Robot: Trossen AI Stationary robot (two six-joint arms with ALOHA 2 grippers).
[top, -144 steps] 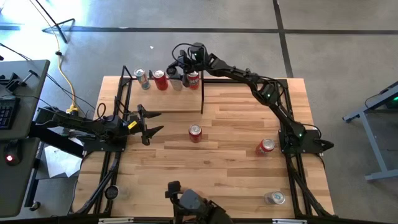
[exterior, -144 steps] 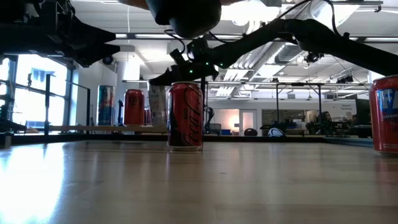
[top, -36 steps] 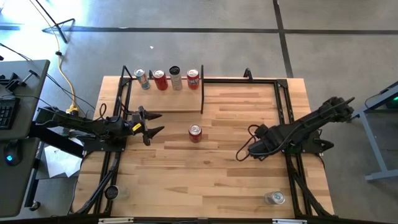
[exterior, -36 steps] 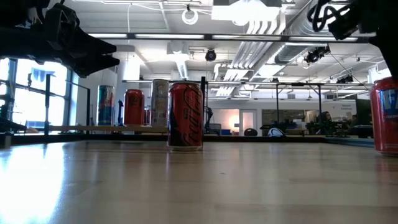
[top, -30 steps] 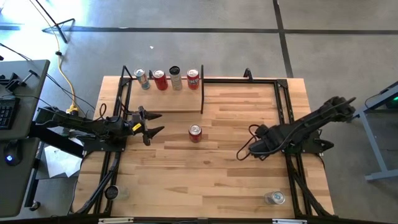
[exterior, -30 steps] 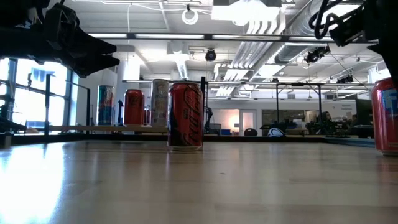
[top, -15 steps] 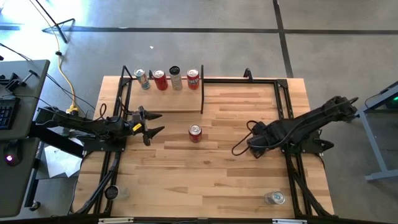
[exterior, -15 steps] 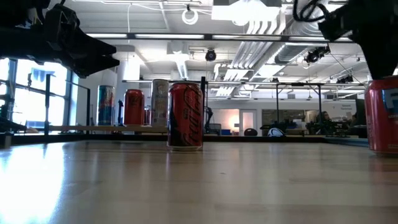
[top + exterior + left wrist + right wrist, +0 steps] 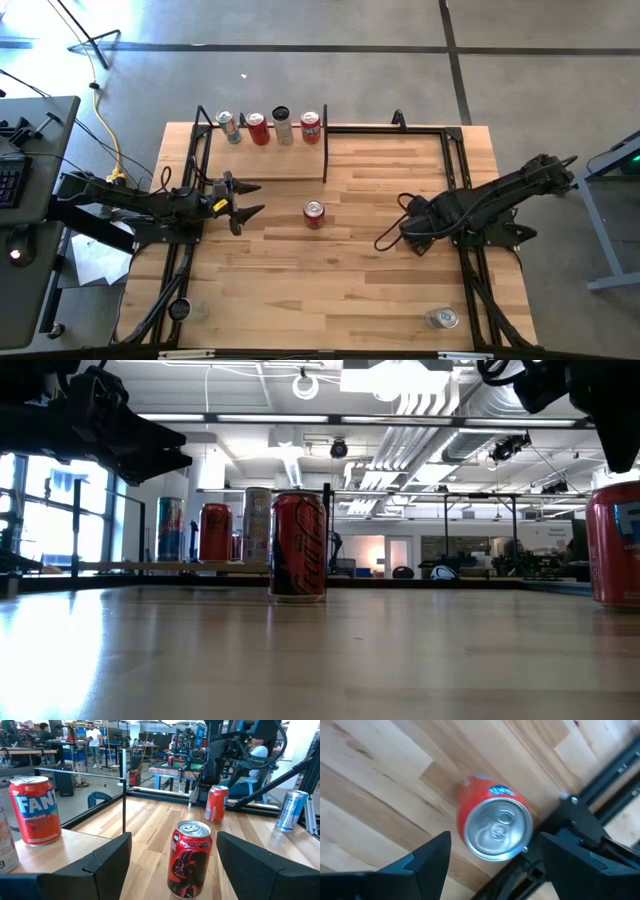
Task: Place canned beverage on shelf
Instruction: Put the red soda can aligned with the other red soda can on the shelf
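Wooden planks make up the big table (image 9: 350,270), and a grey floor lies around it. On the left, the left gripper (image 9: 243,203) hangs well above the table with its two fingers spread wide, holding nothing. It sits just in front of the shelf (image 9: 265,160), a pale board with thin black posts at the back left of the table. Four cans (image 9: 270,127) stand in a row along the far edge of the shelf. One of them is a red Fanta can (image 9: 35,810) at the right end of the row. A dark red can (image 9: 314,213) stands upright on the table near the middle, between the two grippers. To the right, the right gripper (image 9: 492,857) points down over an orange-red can (image 9: 495,822). Its fingers are spread wide, one on each side of the can, and do not squeeze it. This can stands upright beside the black frame. A silver can (image 9: 441,318) stands alone near the front right corner.
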